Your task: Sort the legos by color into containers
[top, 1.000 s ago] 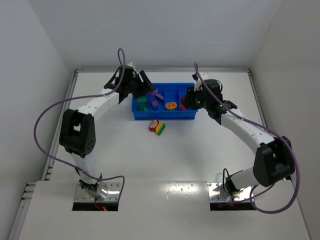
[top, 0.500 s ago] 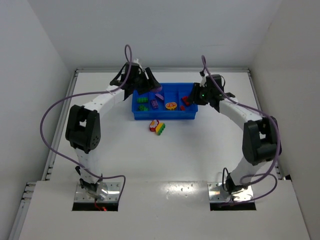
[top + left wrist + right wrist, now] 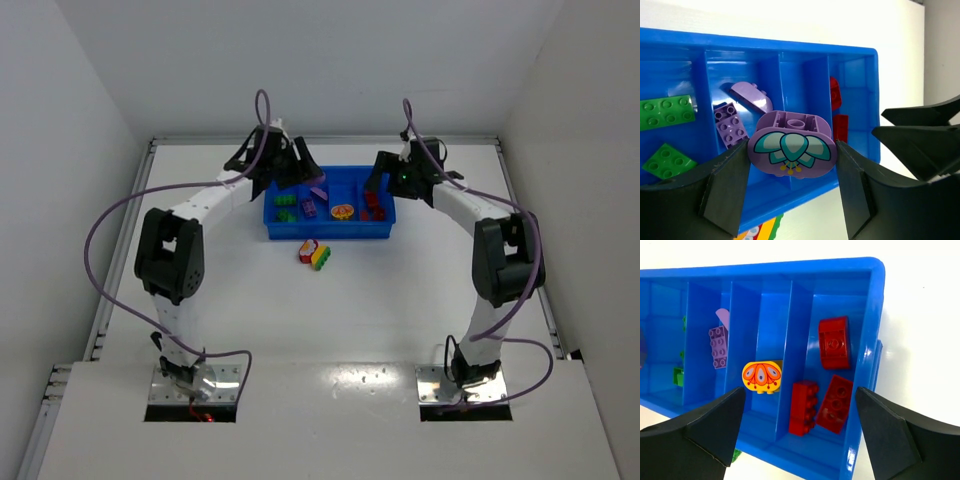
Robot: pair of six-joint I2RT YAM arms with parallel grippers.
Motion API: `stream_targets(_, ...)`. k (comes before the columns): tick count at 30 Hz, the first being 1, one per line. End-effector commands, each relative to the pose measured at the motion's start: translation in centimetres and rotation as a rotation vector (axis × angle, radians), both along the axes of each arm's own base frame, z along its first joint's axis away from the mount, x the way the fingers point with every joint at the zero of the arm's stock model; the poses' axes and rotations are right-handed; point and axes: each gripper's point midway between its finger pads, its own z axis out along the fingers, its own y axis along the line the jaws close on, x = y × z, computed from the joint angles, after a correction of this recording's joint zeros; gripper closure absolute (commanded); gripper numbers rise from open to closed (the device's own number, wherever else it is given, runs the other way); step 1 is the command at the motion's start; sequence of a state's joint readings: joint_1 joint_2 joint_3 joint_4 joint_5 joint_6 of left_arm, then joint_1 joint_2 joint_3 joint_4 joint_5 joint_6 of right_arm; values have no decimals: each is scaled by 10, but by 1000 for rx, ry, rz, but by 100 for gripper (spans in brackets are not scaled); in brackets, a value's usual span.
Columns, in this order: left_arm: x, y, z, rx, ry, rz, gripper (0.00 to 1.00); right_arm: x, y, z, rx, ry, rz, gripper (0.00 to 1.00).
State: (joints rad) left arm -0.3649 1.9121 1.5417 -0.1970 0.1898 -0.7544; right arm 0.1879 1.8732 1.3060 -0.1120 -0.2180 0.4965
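The blue tray holds the containers side by side. My left gripper hangs over its purple part, shut on a rounded purple lego with a teal flower print. Below it lie two purple legos and two green plates. My right gripper stands open over the tray's right end, nothing between its fingers. Three red legos lie in the end compartment under it, and a yellow printed lego lies in the compartment beside that.
A small cluster of red, yellow and green legos lies on the white table just in front of the tray. White walls close in the table at the back and both sides.
The right gripper's jaws have opened wide above the red compartment, and its arm has swung back toward the far wall. The left gripper, still holding the purple lego, shifted slightly right.
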Motion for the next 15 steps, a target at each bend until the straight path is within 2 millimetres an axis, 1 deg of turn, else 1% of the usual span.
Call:
stream_targets(1, 10, -15, 2, 27, -44, -29, 89, 11, 2, 39, 22, -96, -4, 9)
stream_targets(2, 9, -21, -3, 37, -33, -34, 89, 8, 1, 47, 25, -109, -4, 9)
stream_targets(3, 9, -21, -4, 37, -33, -34, 89, 8, 1, 47, 25, -109, -4, 9)
stream_targets(4, 10, -26, -8, 43, -29, -37, 89, 8, 1, 53, 27, -121, -4, 9)
stream_targets(5, 10, -23, -11, 58, -20, -22, 87, 7, 1, 64, 25, -149, 1, 9)
stream_targets(6, 11, -21, -19, 73, -3, -12, 84, 4, 5, 67, 27, -158, 10, 9)
stream_targets(7, 12, -20, -25, 76, 11, 2, 82, 3, 4, 78, 24, -184, 16, 9)
stream_targets(8, 11, -15, -30, 96, 26, 19, 82, 0, 4, 78, 24, -185, 16, 9)
stream_targets(9, 11, -18, -33, 108, 31, 22, 82, 0, 4, 82, 25, -194, 16, 9)
stream_targets(10, 12, -17, -33, 113, 29, 30, 79, 0, 0, 83, 21, -197, 20, 9)
stream_targets(11, 10, -16, -40, 121, 46, 29, 79, -2, 0, 86, 22, -203, 20, 9)
stream_targets(12, 11, -14, -40, 127, 44, 38, 77, -5, -1, 88, 15, -212, 26, 9)
stream_targets(13, 10, -18, -40, 132, 41, 36, 76, -5, -2, 88, 6, -217, 33, 9)
stream_targets(14, 10, -15, -42, 144, 48, 47, 76, -8, -2, 90, 7, -221, 33, 7)
stream_targets(15, 11, -9, -45, 165, 50, 71, 73, -11, -3, 90, 7, -220, 33, 7)
